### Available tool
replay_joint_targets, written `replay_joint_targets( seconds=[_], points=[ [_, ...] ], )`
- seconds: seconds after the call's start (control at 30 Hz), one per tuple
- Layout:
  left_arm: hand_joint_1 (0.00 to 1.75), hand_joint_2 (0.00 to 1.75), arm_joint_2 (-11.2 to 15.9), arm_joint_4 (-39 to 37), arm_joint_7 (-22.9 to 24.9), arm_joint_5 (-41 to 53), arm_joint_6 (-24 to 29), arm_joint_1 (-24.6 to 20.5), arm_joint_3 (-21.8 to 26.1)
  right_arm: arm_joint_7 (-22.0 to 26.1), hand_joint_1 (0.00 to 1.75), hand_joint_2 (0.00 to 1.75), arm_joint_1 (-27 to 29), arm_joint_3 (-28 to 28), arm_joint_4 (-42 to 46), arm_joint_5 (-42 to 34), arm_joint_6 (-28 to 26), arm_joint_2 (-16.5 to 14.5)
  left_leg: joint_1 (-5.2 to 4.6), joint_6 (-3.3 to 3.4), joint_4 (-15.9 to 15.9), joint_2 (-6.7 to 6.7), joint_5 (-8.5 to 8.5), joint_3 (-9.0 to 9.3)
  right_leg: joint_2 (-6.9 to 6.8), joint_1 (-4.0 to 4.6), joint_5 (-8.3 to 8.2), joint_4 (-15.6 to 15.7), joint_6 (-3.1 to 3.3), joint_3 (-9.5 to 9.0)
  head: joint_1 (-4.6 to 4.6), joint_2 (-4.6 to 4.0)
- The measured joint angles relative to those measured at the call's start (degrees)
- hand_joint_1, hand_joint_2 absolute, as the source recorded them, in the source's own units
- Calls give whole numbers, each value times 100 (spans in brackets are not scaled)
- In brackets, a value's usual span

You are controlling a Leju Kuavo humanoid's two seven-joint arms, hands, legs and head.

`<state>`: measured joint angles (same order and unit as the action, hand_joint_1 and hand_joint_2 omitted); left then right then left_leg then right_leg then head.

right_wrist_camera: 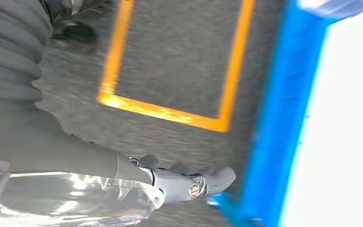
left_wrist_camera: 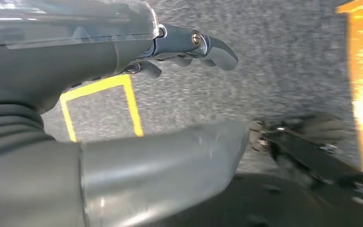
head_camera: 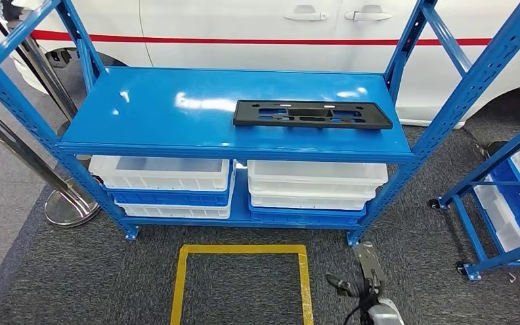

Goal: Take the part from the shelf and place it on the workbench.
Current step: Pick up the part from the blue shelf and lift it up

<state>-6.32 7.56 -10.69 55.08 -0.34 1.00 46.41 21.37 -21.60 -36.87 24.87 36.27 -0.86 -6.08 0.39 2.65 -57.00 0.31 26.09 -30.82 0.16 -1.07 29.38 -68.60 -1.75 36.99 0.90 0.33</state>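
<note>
Black part (head_camera: 313,114) flat on the blue shelf's (head_camera: 142,108) top deck toward its right end, right hand (head_camera: 369,288) low before the shelf, empty, fingers spread, left hand (left_wrist_camera: 189,47) likewise empty, fingers apart over carpet.

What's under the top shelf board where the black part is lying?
Under the top shelf board that carries the black part, white bins and blue bins sit stacked in two piles on the lower level. The board covers their rear halves, so their contents cannot be seen.
</note>
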Motion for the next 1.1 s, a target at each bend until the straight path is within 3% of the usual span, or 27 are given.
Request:
replay_joint_targets(
  seconds=[0.03, 0.1, 0.23, 0.3, 0.37, 0.4, 0.43, 0.47, 0.57, 0.63, 0.7, 0.77, 0.8, 0.87, 0.9, 0.93, 0.97, 1.0, 1.03, 1.1],
  points=[
    [0, 0, -23, 10, -37, 90, 4, -45, 79, 62, 0, 175, -130, 49, -8, 68, -56, -31, -11, -19, -23, -2, 13, -2, -2, 2, -185, 396, 18, -180, 1, 0],
    [0, 0, -63, 31, -105, 262, 7, -142, 224, 185, 0, 175, -377, 179, -15, 178, -204, -93, -31, -73, -72, -8, 33, -37, 0, 22, -343, 898, 72, -383, 2, 0],
    [0, 0, -111, 75, -210, 588, 7, -316, 484, 443, 0, 175, -765, 545, -11, 297, -597, -234, -26, -207, -145, -11, 78, -106, 2, 20, -365, 1013, 213, -380, 2, 0],
    [0, 0, -126, 96, -251, 743, 0, -391, 598, 553, 0, 175, -959, 771, 8, 306, -811, -305, -9, -269, -571, -14, 335, -299, -3, -3, -394, 1044, 283, -381, 4, 0],
    [0, 0, -145, 104, -293, 894, -16, -468, 701, 639, 0, 175, -1129, 1012, 37, 305, -1014, -366, 9, -319, -1348, -14, 683, -670, -4, 4, -398, 1038, 307, -368, 5, 0],
    [0, 0, -153, 110, -314, 966, -28, -502, 746, 672, 0, 175, -1195, 1141, 58, 305, -1119, -390, 19, -336, -1645, -13, 758, -822, -5, 7, -396, 1031, 308, -366, 4, 0],
    [0, 0, -161, 117, -334, 1035, -43, -531, 783, 701, 0, 175, -1251, 1286, 87, 306, -1233, -406, 28, -345, -1747, -13, 722, -887, -6, 8, -391, 1021, 308, -366, 5, 0],
    [0, 0, -167, 123, -350, 1094, -58, -556, 814, 722, 0, 175, -1301, 1436, 127, 312, -1352, -418, 34, -346, -1599, -12, 566, -832, -5, 7, -385, 1009, 303, -368, 5, 0],
    [0, 0, -169, 146, -379, 1227, -107, -636, 883, 730, 0, 175, -1434, 1889, 313, 388, -1726, -438, 30, -296, -471, -15, 12, -338, 3, 15, -359, 974, 256, -371, 3, 0],
    [0, 0, -174, 157, -389, 1293, -138, -698, 927, 692, 0, 175, -1506, 2186, 480, 489, -1968, -443, 9, -247, -158, -22, -53, -223, 5, 30, -369, 968, 197, -341, 2, 0],
    [0, 0, -183, 169, -403, 1352, -168, -748, 953, 635, 0, 175, -1541, 2478, 672, 599, -2170, -444, 3, -190, -128, -25, -81, -237, 6, 34, -390, 988, 129, -323, 3, 0],
    [0, 0, -195, 179, -419, 1414, -192, -794, 964, 571, 0, 175, -1549, 2741, 913, 728, -2375, -443, 20, -110, -68, -18, -128, -226, 5, 27, -287, 859, 73, -264, 2, 0],
    [0, 0, -203, 181, -425, 1448, -199, -823, 967, 537, 0, 175, -1549, 2854, 1046, 800, -2480, -442, 31, -72, -40, -13, -149, -223, 3, 24, -145, 636, 51, -160, 1, 0],
    [0, 0, -220, 186, -436, 1508, -208, -883, 972, 474, 0, 175, -1532, 3047, 1292, 953, -2670, -441, 20, -36, -37, -8, -159, -239, 0, 20, 228, -109, 28, 195, 1, 0],
    [0, 0, -227, 186, -440, 1541, -214, -910, 975, 440, 0, 175, -1512, 3154, 1408, 1030, -2758, -441, 14, -31, -43, -7, -158, -245, 0, 20, 343, -451, 21, 365, 1, 0],
    [0, 0, -234, 187, -447, 1573, -219, -934, 979, 407, 0, 175, -1490, 3268, 1528, 1109, -2847, -441, 10, -29, -49, -7, -156, -247, 0, 21, 353, -629, 20, 460, 1, 0],
    [0, 0, -242, 188, -454, 1603, -224, -955, 981, 373, 0, 175, -1474, 3391, 1657, 1188, -2937, -441, 7, -31, -59, -8, -153, -248, -1, 21, 244, -578, 28, 445, 0, 0],
    [0, 0, -250, 190, -463, 1633, -229, -977, 984, 341, 0, 175, -1465, 3515, 1793, 1264, -3025, -441, 5, -37, -72, -9, -147, -246, -1, 23, 47, -307, 45, 321, 0, 0],
    [0, 0, -262, 194, -474, 1663, -233, -1000, 986, 308, 0, 175, -1462, 3628, 1938, 1349, -3119, -441, 4, -49, -88, -10, -136, -244, -3, 27, -169, 117, 71, 126, -1, 0],
    [0, 0, -291, 201, -495, 1718, -239, -1047, 986, 243, 0, 175, -1461, 3800, 2208, 1562, -3280, -442, -15, -91, -123, -10, -113, -261, -6, 55, -407, 789, 127, -187, 1, 0]
  ],
)
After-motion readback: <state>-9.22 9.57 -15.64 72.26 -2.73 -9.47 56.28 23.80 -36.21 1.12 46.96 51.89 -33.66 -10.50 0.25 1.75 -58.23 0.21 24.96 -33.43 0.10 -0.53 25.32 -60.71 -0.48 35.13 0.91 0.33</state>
